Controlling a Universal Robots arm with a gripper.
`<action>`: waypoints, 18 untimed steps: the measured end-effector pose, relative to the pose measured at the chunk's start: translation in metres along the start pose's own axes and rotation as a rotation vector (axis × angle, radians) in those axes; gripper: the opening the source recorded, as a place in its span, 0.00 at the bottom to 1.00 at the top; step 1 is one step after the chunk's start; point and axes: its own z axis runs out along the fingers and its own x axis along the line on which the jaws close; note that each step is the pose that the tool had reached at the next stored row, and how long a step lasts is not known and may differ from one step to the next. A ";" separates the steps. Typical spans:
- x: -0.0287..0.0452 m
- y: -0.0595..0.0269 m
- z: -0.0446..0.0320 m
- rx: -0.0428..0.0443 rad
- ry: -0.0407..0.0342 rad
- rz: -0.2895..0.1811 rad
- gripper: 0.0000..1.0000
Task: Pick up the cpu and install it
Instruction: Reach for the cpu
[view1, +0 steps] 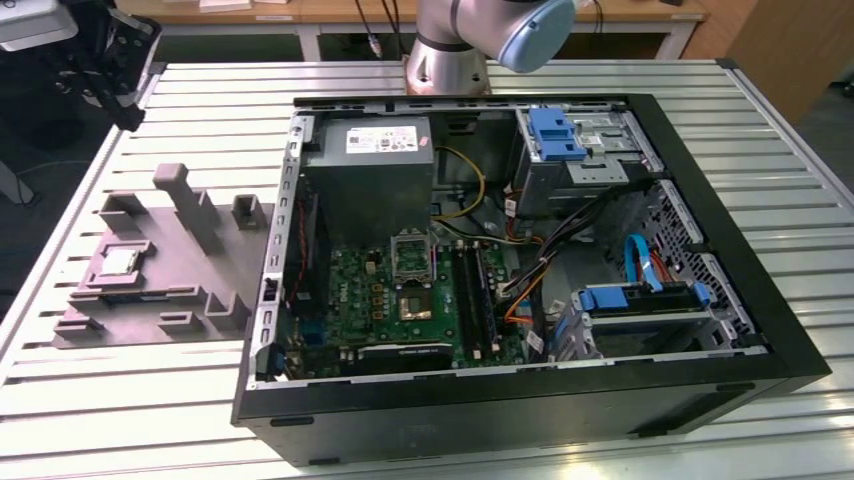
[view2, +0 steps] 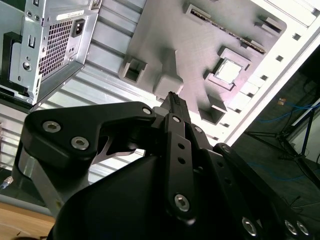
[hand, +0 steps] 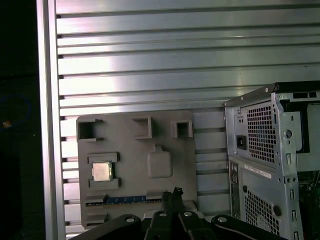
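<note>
The slatted table (view1: 134, 400) carried the open computer case (view1: 787, 350) and, on the exterior view's left, the grey tray (view1: 174, 275). The gripper (hand: 173, 192) hung above the tray's edge, its jaws together and empty. The cpu (hand: 101, 171) lay flat in its tray recess, below and well to one side of the gripper.

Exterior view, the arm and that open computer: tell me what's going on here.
A robot arm is working on fitting the cpu into the open computer case. The cpu lies in its recess in the grey tray beside the case, not yet picked up. In both wrist views the gripper hangs in the air, apart from the tray, shut and holding nothing.
</note>
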 end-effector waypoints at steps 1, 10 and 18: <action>0.0000 0.0000 0.0000 0.0000 0.0000 0.000 0.11; 0.0071 -0.0006 0.0003 0.0000 0.0000 0.000 0.11; 0.0175 -0.0014 0.0005 0.0000 0.0000 0.000 0.11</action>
